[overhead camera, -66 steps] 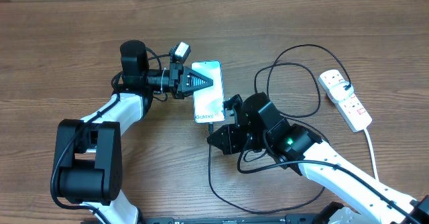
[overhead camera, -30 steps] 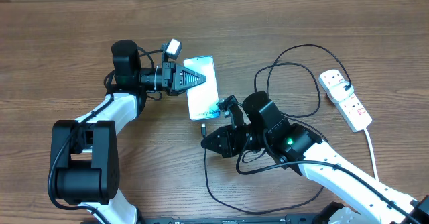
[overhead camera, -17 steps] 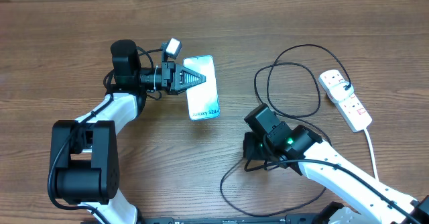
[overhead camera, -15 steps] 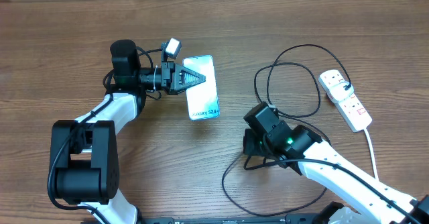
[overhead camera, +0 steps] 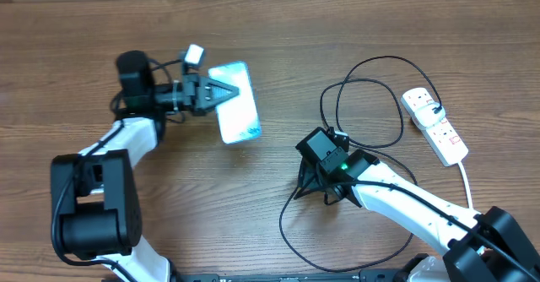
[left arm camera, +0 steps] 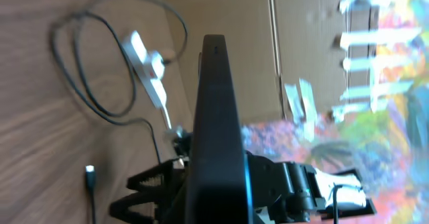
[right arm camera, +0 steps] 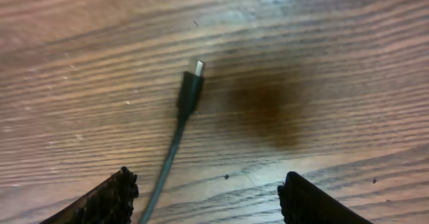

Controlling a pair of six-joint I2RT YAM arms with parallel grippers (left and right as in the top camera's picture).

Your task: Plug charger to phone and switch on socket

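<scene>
Wooden table (overhead camera: pixel 405 29): brown grain top; everything listed stands on or over it.

Right arm (overhead camera: pixel 405 206): white with black joints, reaching in from the lower right corner toward the middle of the table.

Left arm (overhead camera: pixel 126 138): black and white, coming up the left side and bent toward the centre.

Charger cable (overhead camera: pixel 371 84): thin, black, lying in loose loops between the right arm and the power strip, with another loop trailing under the right arm toward the front edge.

Power strip (overhead camera: pixel 434 126): white, elongated, at the far right, set at a slant. It has a white plug (overhead camera: pixel 432 107) at its upper end, and a white cord (overhead camera: pixel 467 189) leaves its lower end.

Phone (overhead camera: pixel 239 117): pale screen facing up, left of centre, well apart from the cable loops. From the left wrist it shows edge-on as a dark slab. It is lifted clear of the wood.

Left gripper (overhead camera: pixel 226 92): jaws closed on the phone at its upper end.

Right gripper (right arm camera: pixel 209 196): pointed down at the table, jaws spread wide with nothing between them.

Connector tip (right arm camera: pixel 190 90): small black plug with a metal end, flat on the wood just ahead of the right gripper's fingers (right arm camera: pixel 110 196), touching neither, and not in the phone.
</scene>
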